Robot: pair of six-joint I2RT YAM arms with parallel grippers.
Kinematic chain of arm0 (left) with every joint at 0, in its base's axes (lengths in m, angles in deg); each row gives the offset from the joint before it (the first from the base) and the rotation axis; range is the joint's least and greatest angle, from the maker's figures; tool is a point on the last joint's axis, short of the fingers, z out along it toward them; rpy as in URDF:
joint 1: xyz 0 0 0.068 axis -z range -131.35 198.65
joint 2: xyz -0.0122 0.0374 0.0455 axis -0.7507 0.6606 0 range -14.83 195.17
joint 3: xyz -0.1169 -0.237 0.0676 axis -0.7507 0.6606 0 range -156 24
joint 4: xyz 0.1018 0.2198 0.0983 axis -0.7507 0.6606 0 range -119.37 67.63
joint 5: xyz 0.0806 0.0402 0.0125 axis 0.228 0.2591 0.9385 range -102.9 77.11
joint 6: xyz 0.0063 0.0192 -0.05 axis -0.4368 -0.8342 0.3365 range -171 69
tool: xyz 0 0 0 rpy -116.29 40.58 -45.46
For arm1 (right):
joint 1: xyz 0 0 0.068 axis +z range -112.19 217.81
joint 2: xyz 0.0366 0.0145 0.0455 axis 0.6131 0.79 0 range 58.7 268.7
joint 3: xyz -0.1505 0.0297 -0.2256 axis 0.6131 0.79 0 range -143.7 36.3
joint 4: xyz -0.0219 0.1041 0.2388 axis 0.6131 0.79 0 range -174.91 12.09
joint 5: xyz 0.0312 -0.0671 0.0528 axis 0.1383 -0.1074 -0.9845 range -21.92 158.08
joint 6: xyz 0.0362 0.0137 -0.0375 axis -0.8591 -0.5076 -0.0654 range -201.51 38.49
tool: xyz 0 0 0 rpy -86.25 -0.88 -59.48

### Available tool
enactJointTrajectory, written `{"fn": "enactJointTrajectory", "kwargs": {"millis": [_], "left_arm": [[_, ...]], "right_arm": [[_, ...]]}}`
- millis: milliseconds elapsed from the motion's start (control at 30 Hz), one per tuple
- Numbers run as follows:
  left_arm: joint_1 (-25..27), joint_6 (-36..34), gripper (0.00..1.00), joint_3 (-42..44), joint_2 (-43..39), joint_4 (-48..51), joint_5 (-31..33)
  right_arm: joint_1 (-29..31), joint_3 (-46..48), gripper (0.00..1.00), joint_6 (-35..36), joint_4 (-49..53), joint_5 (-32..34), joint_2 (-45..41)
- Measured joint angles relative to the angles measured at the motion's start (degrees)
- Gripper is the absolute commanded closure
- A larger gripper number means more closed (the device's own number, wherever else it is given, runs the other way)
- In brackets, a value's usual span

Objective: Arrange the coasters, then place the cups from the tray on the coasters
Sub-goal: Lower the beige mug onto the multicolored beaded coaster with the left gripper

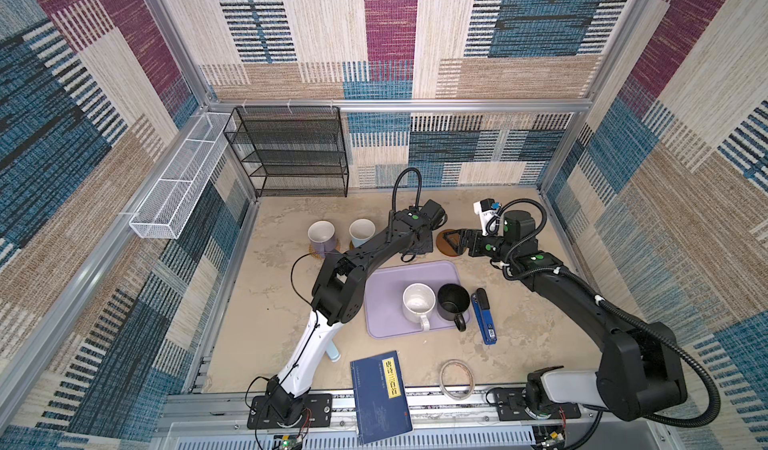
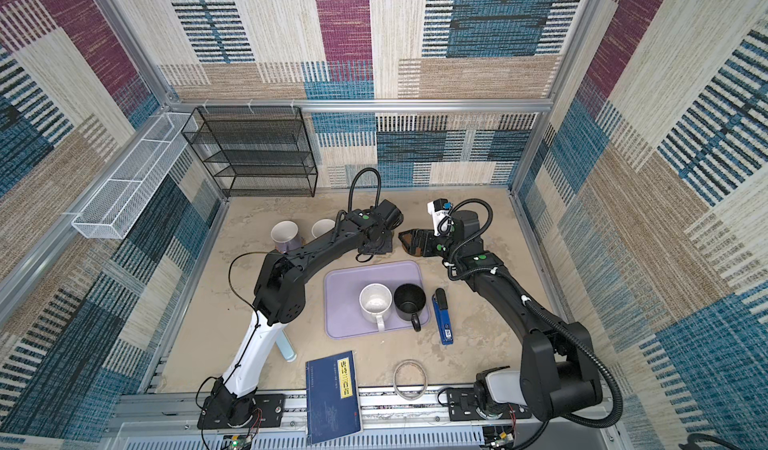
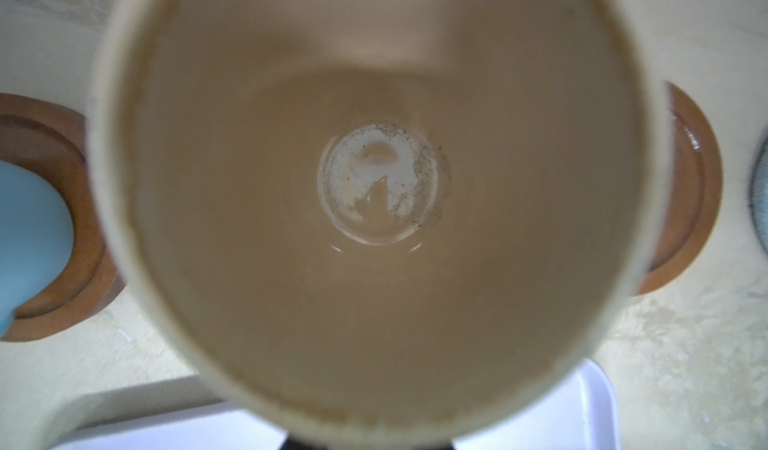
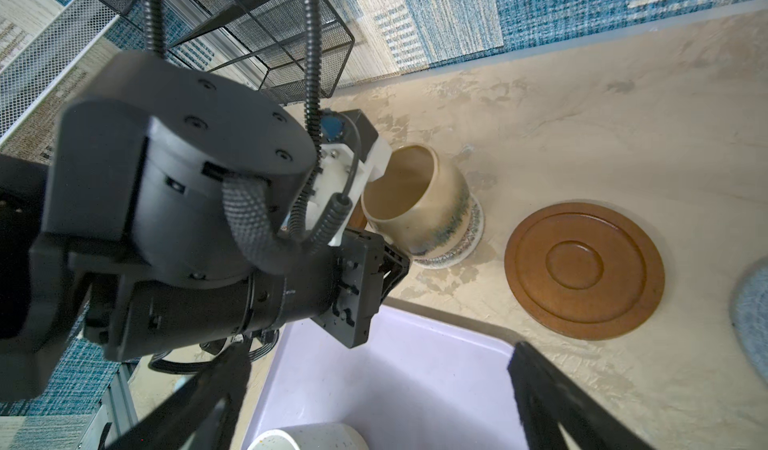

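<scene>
— Beige cup (image 4: 419, 202), mid-frame on the lacy coaster (image 4: 469, 236); left fingers (image 4: 395, 267) clenched at its side, seemingly gripping it.
— The rest?
— Lilac cup (image 1: 321, 234) and light blue cup (image 1: 361, 232) stand on coasters (image 1: 334, 247), left of centre. Speckled white cup (image 1: 418, 304) and black cup (image 1: 453, 306) wait on the tray (image 1: 386, 286), below centre.
— Right fingers (image 4: 540, 389)?
— Spread, empty, near the bare wood coaster (image 4: 582, 269); grey-blue coaster (image 4: 752, 315) bare.
</scene>
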Motion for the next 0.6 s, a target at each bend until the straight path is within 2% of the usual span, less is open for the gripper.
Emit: {"fn": "enactJointTrajectory", "kwargs": {"millis": [600], "left_arm": [[0.1,2.4,1.0,1.6,0.1,-1.0,0.8]], "right_arm": [[0.0,0.9,0.01,0.4,-0.2,0.6,0.7]]}}
